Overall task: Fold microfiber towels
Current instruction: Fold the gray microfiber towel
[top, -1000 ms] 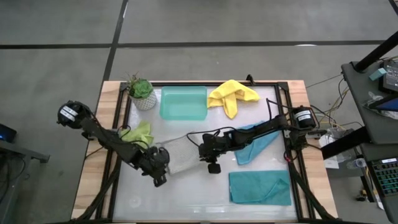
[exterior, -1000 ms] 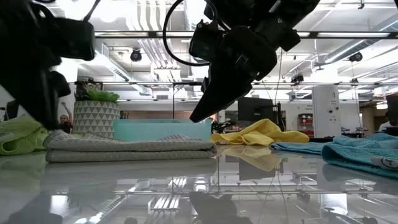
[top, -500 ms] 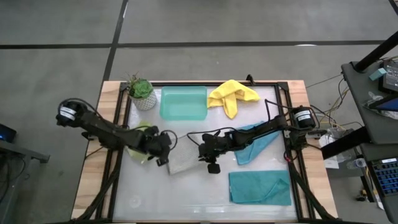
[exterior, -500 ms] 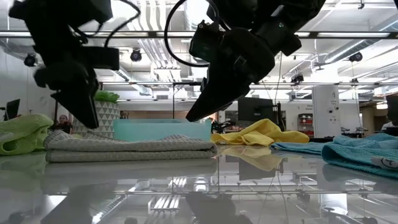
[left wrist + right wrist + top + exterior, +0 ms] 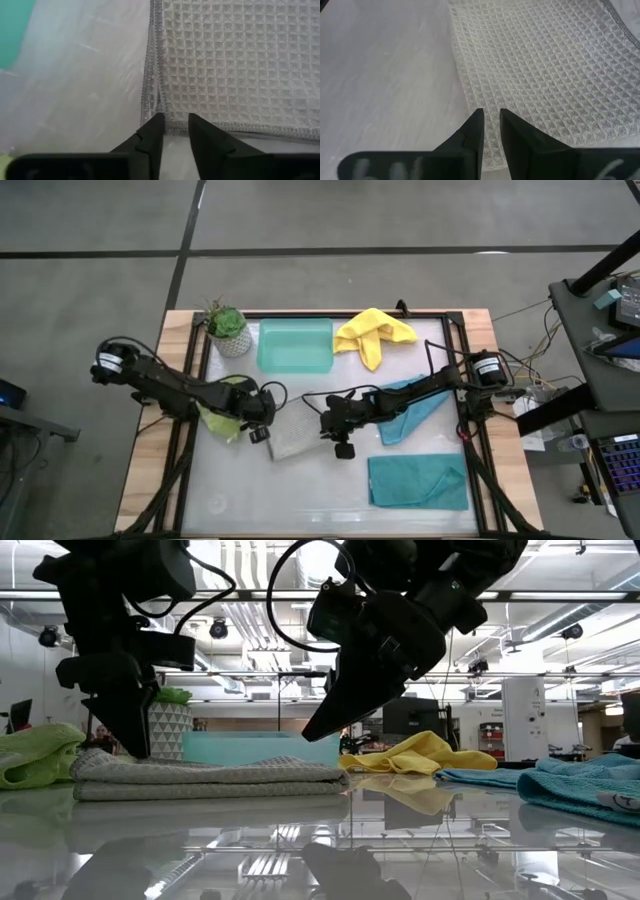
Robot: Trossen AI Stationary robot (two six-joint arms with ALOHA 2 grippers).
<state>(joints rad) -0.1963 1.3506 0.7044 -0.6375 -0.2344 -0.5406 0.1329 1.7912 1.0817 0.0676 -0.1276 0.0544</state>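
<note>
The grey towel (image 5: 293,436) lies folded flat near the table's middle, seen in the low view as a flat stack (image 5: 210,776). My left gripper (image 5: 259,432) points steeply down at the towel's far left corner (image 5: 152,112), its fingers a narrow gap apart. My right gripper (image 5: 341,446) hovers over the towel's right edge (image 5: 470,100), slanting down, its tips (image 5: 312,732) clear of the cloth, also a narrow gap apart. The lime green towel (image 5: 222,418) lies partly under my left arm. My left gripper has its fingertips (image 5: 138,750) right at the top of the grey towel's left end, coming from above. Whether they touch the cloth I cannot tell. Nothing shows between the fingers apart from the corner's seam (image 5: 167,120) beyond them.
A yellow towel (image 5: 372,332) lies crumpled at the far side beside the mint-green tray (image 5: 295,345) and the potted plant (image 5: 227,328). One teal towel (image 5: 412,418) lies under my right arm, another (image 5: 418,482) flat at the near right.
My left gripper has swung from the near left toward the table's far edge, turning as it went, and now stands at the grey towel's left end. The grey towel has stayed as it was.
</note>
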